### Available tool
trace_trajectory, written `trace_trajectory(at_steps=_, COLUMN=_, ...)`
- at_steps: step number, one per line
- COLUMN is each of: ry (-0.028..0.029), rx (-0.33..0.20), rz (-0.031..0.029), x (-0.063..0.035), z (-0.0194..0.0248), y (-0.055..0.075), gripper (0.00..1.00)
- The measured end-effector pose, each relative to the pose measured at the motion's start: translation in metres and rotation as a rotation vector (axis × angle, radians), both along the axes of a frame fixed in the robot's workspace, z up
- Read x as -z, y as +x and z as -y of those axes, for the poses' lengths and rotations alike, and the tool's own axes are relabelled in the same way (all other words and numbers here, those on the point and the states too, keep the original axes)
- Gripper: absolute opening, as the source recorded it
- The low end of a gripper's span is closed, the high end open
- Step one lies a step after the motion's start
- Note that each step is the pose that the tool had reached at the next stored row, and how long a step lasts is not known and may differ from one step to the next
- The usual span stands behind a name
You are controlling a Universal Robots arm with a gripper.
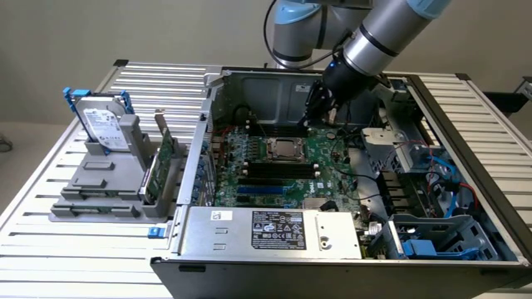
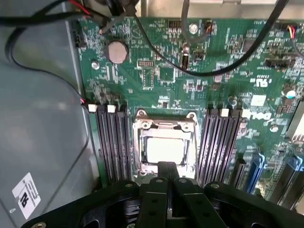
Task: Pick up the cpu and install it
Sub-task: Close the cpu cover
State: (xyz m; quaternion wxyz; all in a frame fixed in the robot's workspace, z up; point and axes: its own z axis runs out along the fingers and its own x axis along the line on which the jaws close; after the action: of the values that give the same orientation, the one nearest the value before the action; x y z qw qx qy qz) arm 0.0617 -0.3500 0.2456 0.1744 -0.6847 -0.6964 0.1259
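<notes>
The cpu point(image 1: 285, 149) point(image 2: 164, 150) lies flat in the socket point(image 2: 142, 142) in the middle of the board point(image 2: 223, 52), plain metal top facing up. It is square, so it has no long axis, and its edges run parallel to the memory slots point(image 2: 111, 142) on either side. In the wrist view one edge is hidden behind the fingertips, and glare washes out its top, so no marking can be read.

The gripper point(image 1: 318, 111) point(image 2: 167, 167) hangs just above the socket with its fingers pressed together and nothing between them.

White lettering on the board is too unclear to read. A black cable point(image 2: 213, 72) crosses part of the board. Print on the power supply point(image 1: 278, 229) label, the hard drive point(image 1: 104, 128) label and the case-wall sticker point(image 2: 26, 194) is too small to read.
</notes>
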Motion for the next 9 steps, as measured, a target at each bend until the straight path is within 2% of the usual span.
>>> trace_trajectory(at_steps=2, ry=-0.0023, rx=-0.002, rz=-0.0184, x=0.0002, z=0.0, y=-0.002, gripper=0.11)
trace_trajectory(at_steps=3, ry=-0.003, rx=-0.002, rz=-0.0229, x=0.0006, z=0.0, y=-0.004, gripper=0.11)
trace_trajectory(at_steps=5, ry=-0.0034, rx=-0.006, rz=-0.026, x=0.0023, z=0.0, y=-0.008, gripper=0.11)
trace_trajectory(at_steps=9, ry=-0.0031, rx=-0.009, rz=-0.026, x=0.0059, z=0.0, y=-0.025, gripper=0.11)
